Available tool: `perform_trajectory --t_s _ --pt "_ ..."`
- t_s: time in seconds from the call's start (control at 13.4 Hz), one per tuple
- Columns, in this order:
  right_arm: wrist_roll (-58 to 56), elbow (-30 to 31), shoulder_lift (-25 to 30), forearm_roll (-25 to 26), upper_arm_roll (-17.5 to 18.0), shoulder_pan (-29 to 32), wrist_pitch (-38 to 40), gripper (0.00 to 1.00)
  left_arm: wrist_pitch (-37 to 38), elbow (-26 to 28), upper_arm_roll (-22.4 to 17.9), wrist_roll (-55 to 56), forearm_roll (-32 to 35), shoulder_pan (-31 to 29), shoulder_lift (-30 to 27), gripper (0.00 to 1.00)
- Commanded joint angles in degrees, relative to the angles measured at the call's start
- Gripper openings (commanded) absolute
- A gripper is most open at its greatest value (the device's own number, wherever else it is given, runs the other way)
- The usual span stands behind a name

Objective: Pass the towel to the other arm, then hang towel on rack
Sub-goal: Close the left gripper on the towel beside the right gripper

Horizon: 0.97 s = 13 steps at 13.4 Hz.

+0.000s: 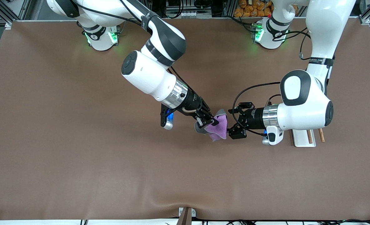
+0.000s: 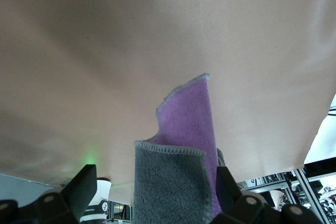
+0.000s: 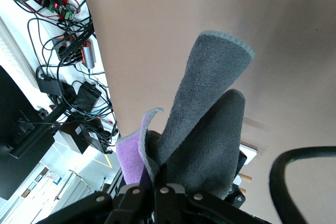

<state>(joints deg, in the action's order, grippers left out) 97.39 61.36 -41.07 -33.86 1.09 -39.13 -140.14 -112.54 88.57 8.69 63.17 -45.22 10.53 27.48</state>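
The towel, purple on one face and dark grey on the other, hangs in the air over the middle of the table. My right gripper is shut on one end of it; in the right wrist view the towel stands folded out of the shut jaws. My left gripper is open, with its fingers on either side of the towel's free end. In the left wrist view the towel sits between the spread fingers. The rack, a white base with wooden rods, lies under the left arm, partly hidden.
The brown table mat spreads wide on all sides of the two grippers. A small metal bracket sits at the table's edge nearest the front camera. Cables and equipment lie off the table's edge.
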Motion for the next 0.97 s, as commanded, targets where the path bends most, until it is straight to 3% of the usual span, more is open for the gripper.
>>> perform_trajectory --t_s 0.0,0.45,0.89 --pt "1.0 -0.6 -0.1 0.6 0.0 0.1 0.0 0.00 2.3 -0.2 -0.1 0.2 0.1 -0.9 -0.3 1.00" --pt "0.9 -0.6 -0.1 0.6 -0.1 0.1 0.1 0.00 3.1 -0.4 0.0 0.0 3.5 -0.2 -0.6 0.97" --pt "0.8 -0.5 0.0 0.6 0.0 0.2 0.2 0.00 3.1 -0.8 0.1 0.9 2.7 0.0 -0.7 0.60"
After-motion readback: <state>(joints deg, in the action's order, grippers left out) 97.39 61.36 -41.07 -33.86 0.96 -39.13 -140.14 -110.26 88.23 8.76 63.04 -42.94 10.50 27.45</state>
